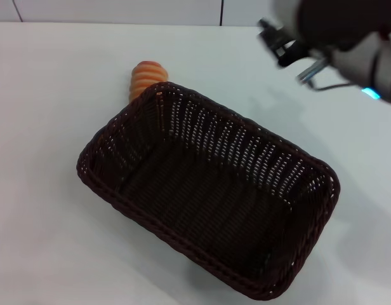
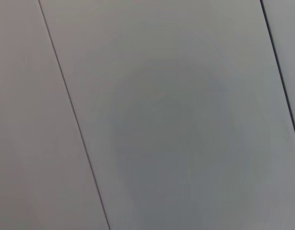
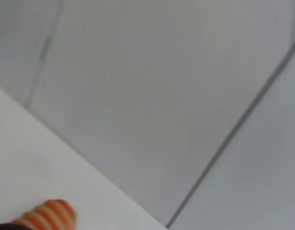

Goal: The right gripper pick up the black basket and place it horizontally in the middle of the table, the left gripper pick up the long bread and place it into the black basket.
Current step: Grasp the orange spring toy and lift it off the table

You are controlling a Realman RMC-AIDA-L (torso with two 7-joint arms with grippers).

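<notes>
The black basket [image 1: 208,203] lies empty on the white table [image 1: 49,95], turned diagonally, one corner toward the far left. The long bread [image 1: 145,77], orange with cream stripes, sits on the table just behind that far corner, partly hidden by the rim. Its striped end [image 3: 47,216] also shows in the right wrist view. My right gripper [image 1: 278,44] hangs above the table at the far right, apart from the basket. The left gripper is out of view.
A pale wall with thin panel seams [image 2: 71,110] fills the left wrist view and runs behind the table's far edge [image 1: 119,23].
</notes>
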